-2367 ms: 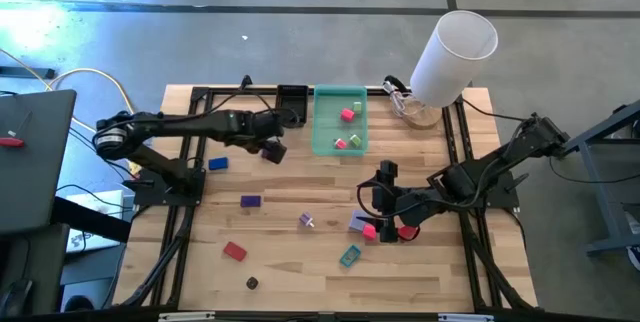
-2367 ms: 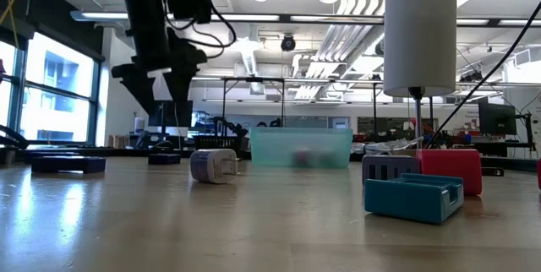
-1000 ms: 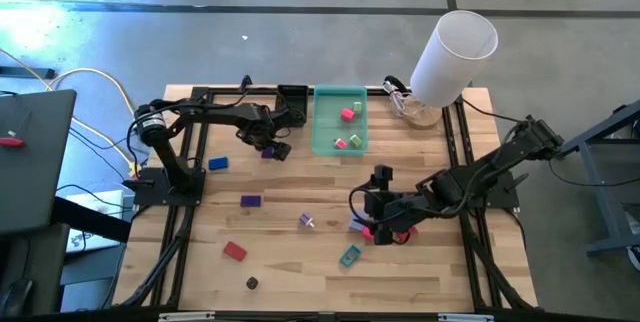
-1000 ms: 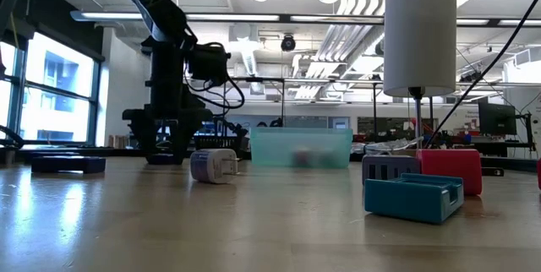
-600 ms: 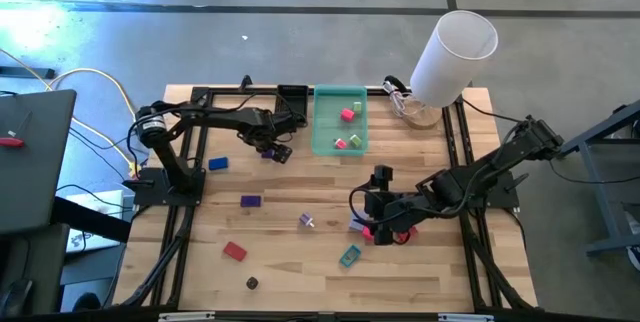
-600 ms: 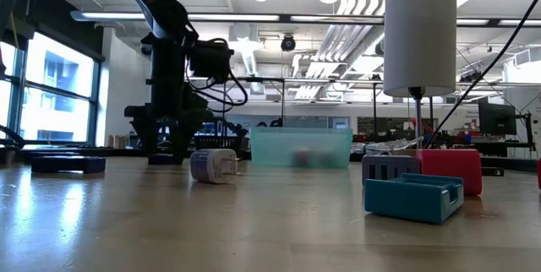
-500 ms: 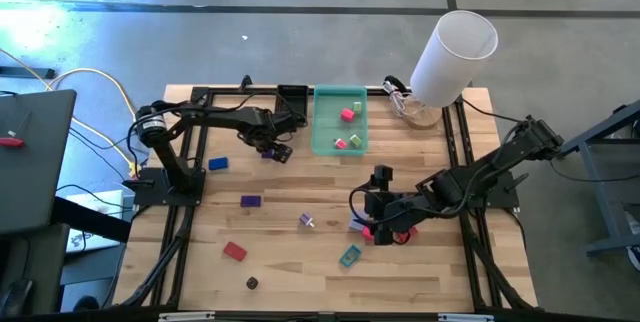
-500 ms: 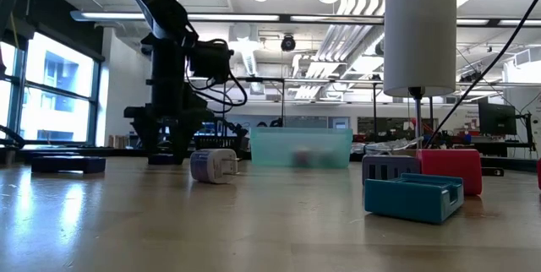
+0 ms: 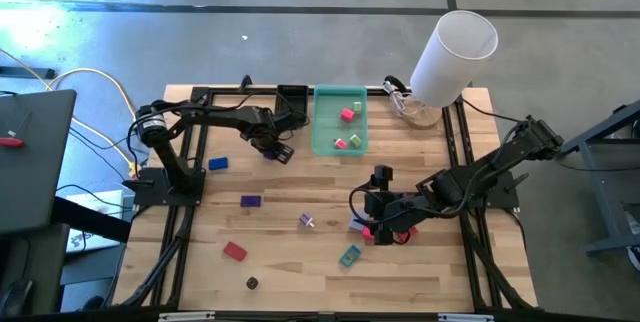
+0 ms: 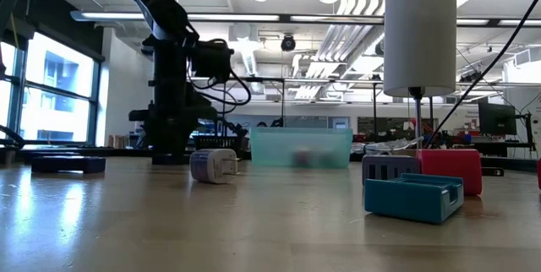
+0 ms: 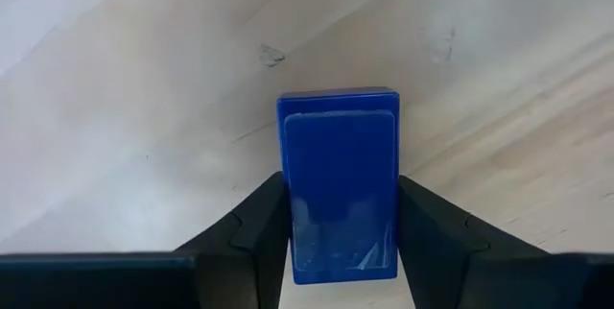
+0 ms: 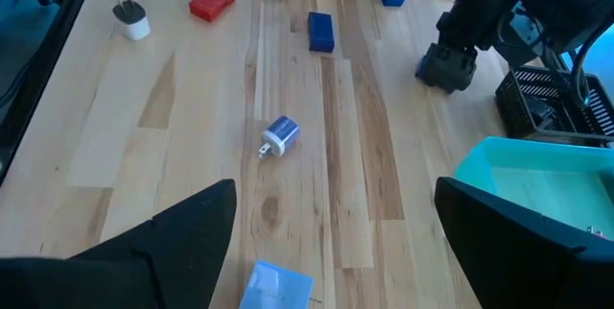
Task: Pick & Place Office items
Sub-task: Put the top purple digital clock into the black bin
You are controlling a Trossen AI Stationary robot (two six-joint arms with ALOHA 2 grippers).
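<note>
Pinching a blue block (image 11: 341, 194) on the table (image 9: 300, 262), the left gripper (image 9: 272, 148) sits at nine o'clock of the green tray (image 9: 322, 122). Right gripper (image 9: 375, 224) hovers over mid-table pieces, jaws wide, empty.

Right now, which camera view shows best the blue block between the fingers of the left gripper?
The left wrist view: the blue block is in the middle of the frame, with the left gripper fingers against both its sides. In the high and low views the arm hides it; the right wrist view shows only that gripper's dark body, far off.
</note>
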